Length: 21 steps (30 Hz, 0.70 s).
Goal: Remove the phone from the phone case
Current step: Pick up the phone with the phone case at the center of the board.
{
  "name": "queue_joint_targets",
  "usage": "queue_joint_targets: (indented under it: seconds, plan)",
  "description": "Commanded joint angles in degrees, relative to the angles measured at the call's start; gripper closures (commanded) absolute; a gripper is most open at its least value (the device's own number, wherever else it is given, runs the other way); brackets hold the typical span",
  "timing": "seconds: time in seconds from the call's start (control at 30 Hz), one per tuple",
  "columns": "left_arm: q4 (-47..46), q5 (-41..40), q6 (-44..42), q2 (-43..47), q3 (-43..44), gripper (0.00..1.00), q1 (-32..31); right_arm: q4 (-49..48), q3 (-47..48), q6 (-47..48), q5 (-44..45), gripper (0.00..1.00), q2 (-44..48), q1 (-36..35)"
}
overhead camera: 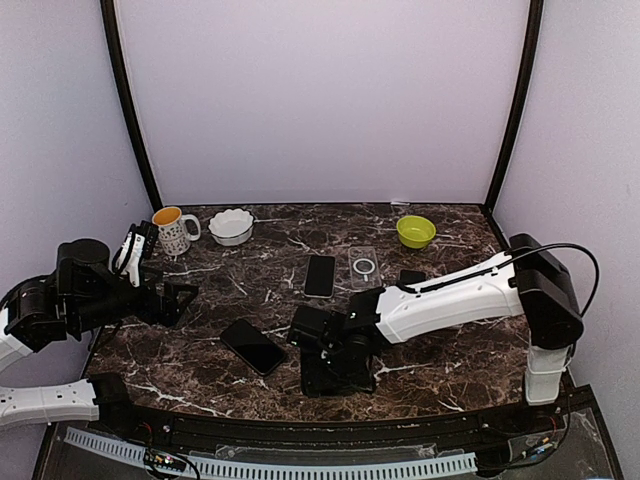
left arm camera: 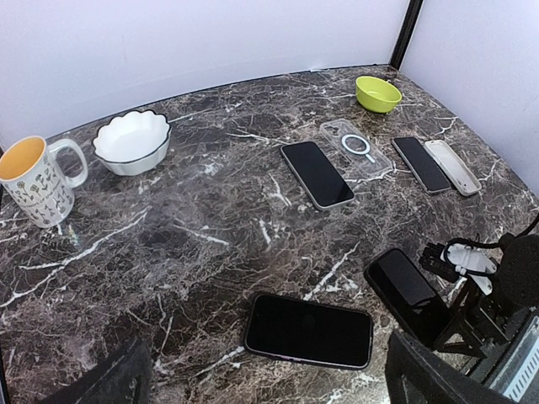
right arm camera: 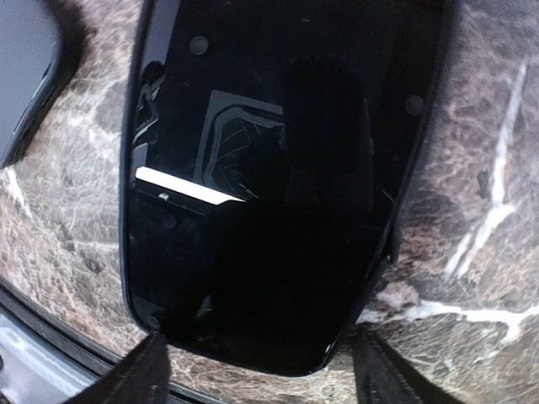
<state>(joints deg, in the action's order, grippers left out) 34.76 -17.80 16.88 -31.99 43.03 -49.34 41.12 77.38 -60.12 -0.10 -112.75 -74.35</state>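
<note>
While the left gripper [overhead camera: 180,300] hangs spread and empty over the table's [overhead camera: 450,350] left side in the top view, my right gripper [overhead camera: 338,370] sits low over the black phone [overhead camera: 357,381] near the front edge. From the left wrist, that phone [left arm camera: 404,288] lies flat beside a second phone [left arm camera: 308,330], my left fingers [left arm camera: 126,379] wide apart. On the right wrist, the fingers [right arm camera: 139,374] stand released astride the phone's [right arm camera: 278,185] rounded end; a dark rim frames its screen.
</note>
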Motion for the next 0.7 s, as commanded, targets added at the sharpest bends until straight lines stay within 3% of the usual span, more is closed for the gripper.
queue_joint_targets:
  seconds: [0.0, 0.2, 0.67]
  plan:
    - [-1.05, 0.09, -0.71, 0.64, -0.66, 0.01, 0.17, 9.09, 3.40, -0.18, 3.67, 0.16, -5.62, -0.06]
    - [-1.21, 0.35, -0.79, 1.39, -0.81, 0.01, 0.13, 13.85, 12.25, -1.73, 5.95, 0.05, -11.99, -0.79]
    - [-1.55, 1.45, -1.15, 2.16, -1.10, 0.01, 0.13, 15.42, 17.76, -7.59, 11.06, 0.05, -9.76, -1.06]
